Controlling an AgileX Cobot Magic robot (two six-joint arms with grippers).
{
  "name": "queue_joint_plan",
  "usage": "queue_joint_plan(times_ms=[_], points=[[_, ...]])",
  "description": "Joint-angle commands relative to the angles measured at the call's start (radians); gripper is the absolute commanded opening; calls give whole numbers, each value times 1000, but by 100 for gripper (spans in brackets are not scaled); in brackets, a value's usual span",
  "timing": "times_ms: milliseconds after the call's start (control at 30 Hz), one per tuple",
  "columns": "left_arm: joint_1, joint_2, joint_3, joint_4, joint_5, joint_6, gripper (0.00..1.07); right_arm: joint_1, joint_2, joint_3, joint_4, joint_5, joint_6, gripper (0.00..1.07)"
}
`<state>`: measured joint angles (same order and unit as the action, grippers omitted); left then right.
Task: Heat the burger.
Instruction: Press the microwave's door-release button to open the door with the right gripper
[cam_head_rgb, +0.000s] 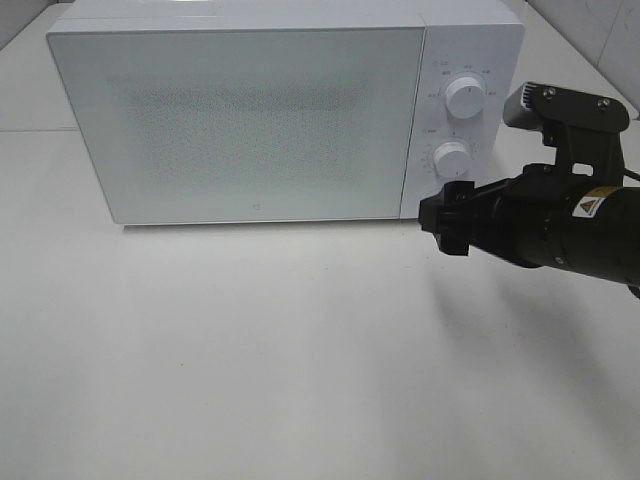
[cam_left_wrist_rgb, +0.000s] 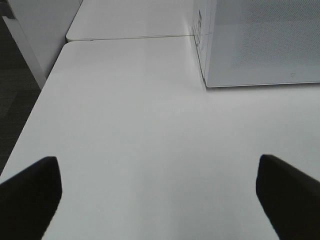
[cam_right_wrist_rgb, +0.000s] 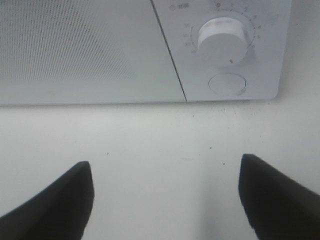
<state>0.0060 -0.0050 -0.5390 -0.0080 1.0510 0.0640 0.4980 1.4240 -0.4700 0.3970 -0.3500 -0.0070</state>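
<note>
The burger is out of view in every frame. A white microwave (cam_head_rgb: 250, 110) stands at the back of the white table (cam_head_rgb: 300, 350) with its door closed; it also shows in the left wrist view (cam_left_wrist_rgb: 265, 45) and the right wrist view (cam_right_wrist_rgb: 75, 50). My right gripper (cam_head_rgb: 440, 215) is open and empty, low over the table just in front of the microwave's control panel, below the lower knob (cam_head_rgb: 451, 159). In the right wrist view my right gripper (cam_right_wrist_rgb: 165, 200) faces that knob (cam_right_wrist_rgb: 222, 40) and a round button (cam_right_wrist_rgb: 227, 84). My left gripper (cam_left_wrist_rgb: 157, 195) is open and empty over bare table, left of the microwave.
An upper knob (cam_head_rgb: 466, 95) sits above the lower one. The table's left edge drops to a dark floor (cam_left_wrist_rgb: 15, 90). A seam (cam_left_wrist_rgb: 130, 37) joins a second table behind. A white wall panel (cam_left_wrist_rgb: 45, 30) stands at the far left.
</note>
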Motion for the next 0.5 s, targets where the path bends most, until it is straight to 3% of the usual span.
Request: queue_joint_plan(times_ms=[33, 100, 167, 367, 500], points=[[1, -15, 0, 1, -15, -4, 98, -6, -48, -1, -5, 96, -78, 76], [1, -15, 0, 1, -15, -4, 98, -6, -65, -7, -5, 137, -105, 76], [1, -15, 0, 1, -15, -4, 98, -32, -136, -48, -32, 371, -163, 76], [1, -15, 0, 1, -15, -4, 98, -62, -214, -148, -158, 729, -148, 76], [1, -15, 0, 1, -15, -4, 98, -62, -257, -157, -202, 824, -126, 76]])
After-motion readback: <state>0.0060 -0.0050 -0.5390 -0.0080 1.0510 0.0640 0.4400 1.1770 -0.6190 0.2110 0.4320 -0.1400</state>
